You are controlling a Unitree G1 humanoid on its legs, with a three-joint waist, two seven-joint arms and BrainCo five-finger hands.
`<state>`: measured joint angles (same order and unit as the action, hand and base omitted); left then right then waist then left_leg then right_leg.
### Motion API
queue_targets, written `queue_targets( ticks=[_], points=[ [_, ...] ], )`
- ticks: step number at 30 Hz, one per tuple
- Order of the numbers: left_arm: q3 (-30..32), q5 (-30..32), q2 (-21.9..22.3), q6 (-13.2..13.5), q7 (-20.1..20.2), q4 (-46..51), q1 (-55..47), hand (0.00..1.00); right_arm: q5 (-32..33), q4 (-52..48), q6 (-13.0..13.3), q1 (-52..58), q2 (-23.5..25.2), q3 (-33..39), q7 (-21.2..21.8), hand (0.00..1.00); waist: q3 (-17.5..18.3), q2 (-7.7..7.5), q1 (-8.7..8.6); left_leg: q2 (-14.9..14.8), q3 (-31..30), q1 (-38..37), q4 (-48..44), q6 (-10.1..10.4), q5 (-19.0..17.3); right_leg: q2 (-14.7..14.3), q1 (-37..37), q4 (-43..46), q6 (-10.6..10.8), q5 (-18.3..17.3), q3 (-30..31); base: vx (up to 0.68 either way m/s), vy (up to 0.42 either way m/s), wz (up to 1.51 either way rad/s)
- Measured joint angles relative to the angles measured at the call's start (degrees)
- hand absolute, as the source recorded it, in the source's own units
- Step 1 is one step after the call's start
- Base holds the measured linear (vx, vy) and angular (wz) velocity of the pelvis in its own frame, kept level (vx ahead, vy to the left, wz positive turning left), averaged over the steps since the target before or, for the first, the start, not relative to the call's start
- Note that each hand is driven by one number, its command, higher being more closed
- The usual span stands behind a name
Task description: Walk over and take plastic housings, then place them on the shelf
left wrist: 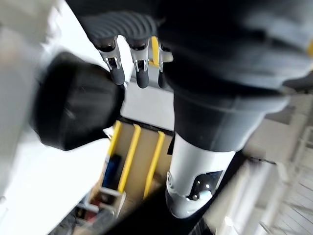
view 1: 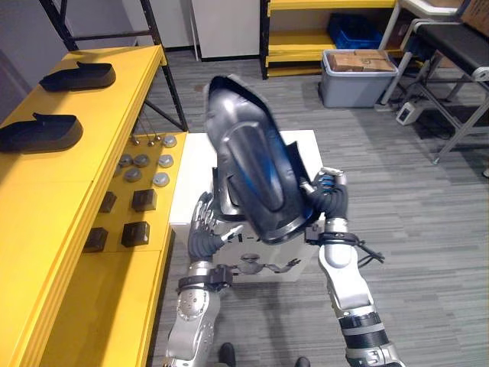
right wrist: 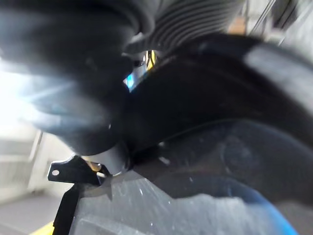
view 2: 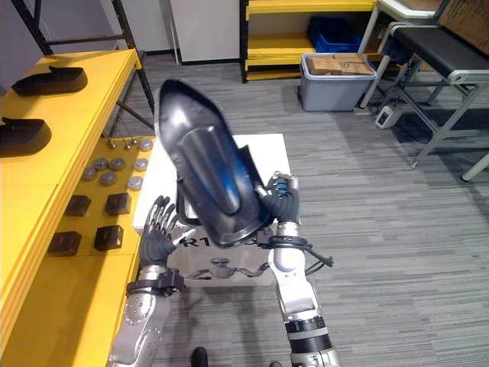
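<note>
In the left eye view a large dark plastic housing (view 1: 256, 164) is held up in the middle of the scene, tilted, its narrow end pointing far and left, above a white table (view 1: 302, 145). The right hand (view 1: 327, 200) is at its near right rim with fingers wrapped onto the edge, grasping it. The left hand (view 1: 203, 222) is at the near left edge, fingers relaxed and spread, clasping nothing. On the left runs the yellow shelf (view 1: 46, 206). A far housing (view 1: 78, 76) and a near housing (view 1: 40, 131), both black, lie apart on its upper level, while grey discs (view 1: 141, 162) and black blocks (view 1: 144, 200) lie on a lower level. A grey bin (view 1: 355, 84) stands on the floor far right.

The right eye view shows the left hand's fingers straight and fanned just beside the held housing.

In the left wrist view the fingers (left wrist: 142, 66) run out straight in a row.

In the right wrist view the housing's dark surface lies close against the hand's ribbed cover. The fingers cannot be made out there.
</note>
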<state>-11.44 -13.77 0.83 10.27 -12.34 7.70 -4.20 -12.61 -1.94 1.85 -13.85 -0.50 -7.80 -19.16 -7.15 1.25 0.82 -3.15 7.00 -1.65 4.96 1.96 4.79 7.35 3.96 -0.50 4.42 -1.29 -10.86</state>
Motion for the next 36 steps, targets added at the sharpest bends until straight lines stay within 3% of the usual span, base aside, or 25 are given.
queue_targets(
  ticks=[4,5,9,12,31,32,36],
  points=[
    [-0.3,-1.4,-1.5,0.0,-1.4,-2.1,0.0,0.00,-0.6,0.0,0.0,0.3,0.0,-1.5,0.0,1.00,1.1,-0.01,-0.06,0.0,0.7,-0.6,0.0,0.0,0.0,0.0,0.1,0.0,0.2,0.1,0.9,-0.03,0.011,-0.11],
    [-0.9,-2.9,-2.0,-0.1,-1.7,-2.9,0.1,1.00,-1.1,0.0,0.1,0.4,-0.3,-1.9,-0.1,1.00,1.5,-0.06,-0.18,0.0,0.8,-0.6,0.0,0.0,0.0,0.0,0.1,0.0,0.3,0.2,0.9,-0.04,0.009,-0.05],
    [-3.9,-6.5,-4.1,-1.1,-2.4,-4.7,0.1,1.00,-1.4,-0.2,1.7,0.6,-2.6,-5.8,0.5,1.00,3.0,-0.12,-0.41,-0.1,1.0,-0.7,0.0,0.0,0.0,0.0,0.0,0.0,0.3,0.3,1.2,-0.03,0.009,-0.02],
    [-2.6,-8.8,-4.0,-1.7,-5.4,-5.3,1.7,1.00,-2.5,-1.3,3.2,3.8,-3.8,-11.1,1.9,1.00,3.6,-0.41,-0.59,-0.1,1.0,-0.7,0.0,0.0,0.0,0.0,0.0,0.0,0.3,0.4,1.3,0.00,0.000,0.00],
    [-2.7,-10.9,-6.1,-1.9,-6.1,-5.5,4.7,1.00,-2.5,-0.6,4.4,9.7,-6.7,-12.6,2.0,1.00,5.3,-1.28,-1.44,0.0,1.7,-0.7,0.0,0.0,0.0,0.0,-0.5,0.3,0.3,0.5,2.1,0.00,0.002,-0.01],
    [-2.9,-10.9,-6.1,-1.9,-6.0,-5.5,4.9,1.00,-2.5,-0.6,4.4,9.7,-6.6,-12.6,2.0,0.00,5.3,-1.30,-1.51,-0.1,1.7,-0.7,0.0,0.0,0.0,0.0,-0.5,0.3,0.3,0.5,2.1,0.00,0.000,0.00],
    [-3.4,-10.8,-6.0,-2.0,-5.9,-5.5,5.0,1.00,-2.5,-0.7,4.4,9.6,-6.6,-12.6,1.9,0.00,5.5,-1.48,-1.52,-0.1,1.7,-0.7,0.0,0.0,0.0,0.0,-0.5,0.2,0.3,0.5,2.2,0.00,0.000,0.00]
  ],
)
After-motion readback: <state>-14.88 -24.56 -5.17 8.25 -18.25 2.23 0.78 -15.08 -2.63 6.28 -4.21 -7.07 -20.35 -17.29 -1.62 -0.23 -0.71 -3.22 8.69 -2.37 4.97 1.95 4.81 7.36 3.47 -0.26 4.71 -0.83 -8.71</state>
